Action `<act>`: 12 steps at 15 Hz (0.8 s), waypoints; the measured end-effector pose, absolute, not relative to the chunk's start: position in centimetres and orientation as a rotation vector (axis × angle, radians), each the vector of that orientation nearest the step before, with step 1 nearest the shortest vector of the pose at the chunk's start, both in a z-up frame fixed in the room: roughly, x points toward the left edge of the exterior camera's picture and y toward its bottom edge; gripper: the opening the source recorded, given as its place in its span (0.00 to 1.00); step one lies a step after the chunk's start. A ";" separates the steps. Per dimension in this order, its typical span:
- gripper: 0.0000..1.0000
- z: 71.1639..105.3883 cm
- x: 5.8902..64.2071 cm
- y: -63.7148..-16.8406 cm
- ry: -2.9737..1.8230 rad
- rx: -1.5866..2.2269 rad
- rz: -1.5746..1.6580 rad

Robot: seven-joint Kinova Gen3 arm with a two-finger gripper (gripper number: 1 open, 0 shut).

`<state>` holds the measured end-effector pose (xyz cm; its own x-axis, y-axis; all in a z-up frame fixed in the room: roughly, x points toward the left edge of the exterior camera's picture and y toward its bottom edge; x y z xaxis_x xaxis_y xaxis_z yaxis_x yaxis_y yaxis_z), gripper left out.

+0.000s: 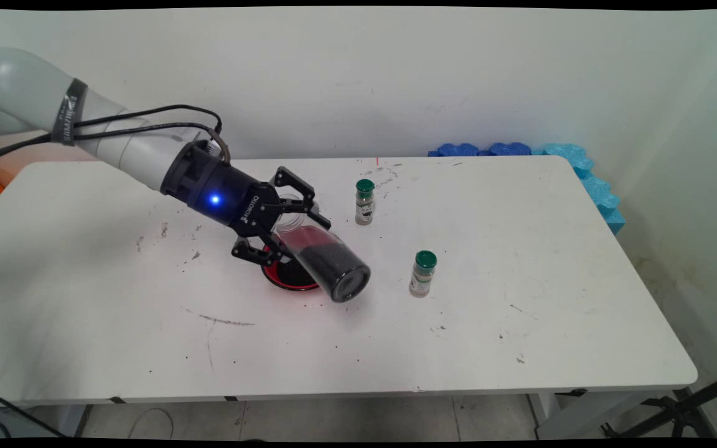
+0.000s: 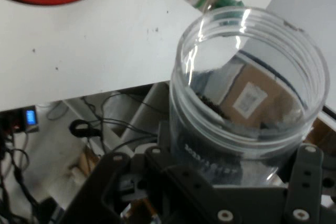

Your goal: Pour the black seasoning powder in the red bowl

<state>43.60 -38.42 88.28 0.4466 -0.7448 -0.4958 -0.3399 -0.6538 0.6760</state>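
Tilted jar [image 1: 324,261] over bowl [image 1: 284,277]

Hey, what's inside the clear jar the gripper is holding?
The tilted jar in the gripper holds dark grains, piled toward its lower closed end. In the hand view a few grains cling near its open mouth. The fingers cover part of its side.

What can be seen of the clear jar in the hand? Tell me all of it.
The clear plastic jar is a wide-mouthed cylinder with a threaded rim and no lid. The black two-finger hand is shut on it near its open end. It hangs tilted, base lower and toward the camera, above the red round dish on the white table. Dark granules fill its lower end, and a few cling near its mouth.
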 end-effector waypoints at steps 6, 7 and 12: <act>0.00 88.0 43.6 -38.7 -0.714 2.273 -1.223; 0.00 87.9 43.6 -38.8 -0.683 2.280 -1.241; 0.00 87.8 43.4 -39.1 -0.527 2.304 -1.330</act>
